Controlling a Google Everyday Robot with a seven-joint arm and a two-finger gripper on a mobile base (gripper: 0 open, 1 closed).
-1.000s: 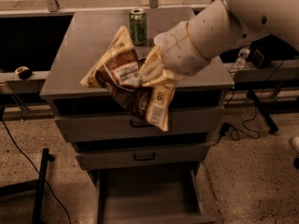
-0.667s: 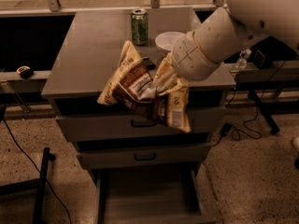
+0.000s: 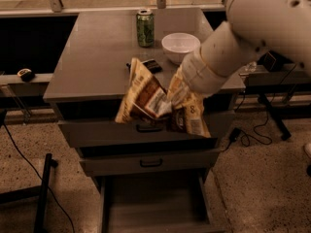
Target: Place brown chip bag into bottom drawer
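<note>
The brown chip bag (image 3: pixel 150 100) is a crinkled brown and tan bag with white label panels, held in the air in front of the top drawer's face. My gripper (image 3: pixel 176 97) is at the end of the white arm, buried in the bag's folds and shut on it. The bottom drawer (image 3: pixel 154 205) is pulled out at the bottom of the view, a shallow grey tray with a plain floor, well below the bag.
On the grey cabinet top (image 3: pixel 92 57) stand a green can (image 3: pixel 145 27) and a white bowl (image 3: pixel 180 46); a small black packet (image 3: pixel 151 65) lies behind the bag. Two upper drawers with black handles (image 3: pixel 150 162) are closed. Cables run on the speckled floor.
The arm has carried the bag to the right and forward, off the cabinet top and lower in front of the drawers. The bowl and black packet are now uncovered.
</note>
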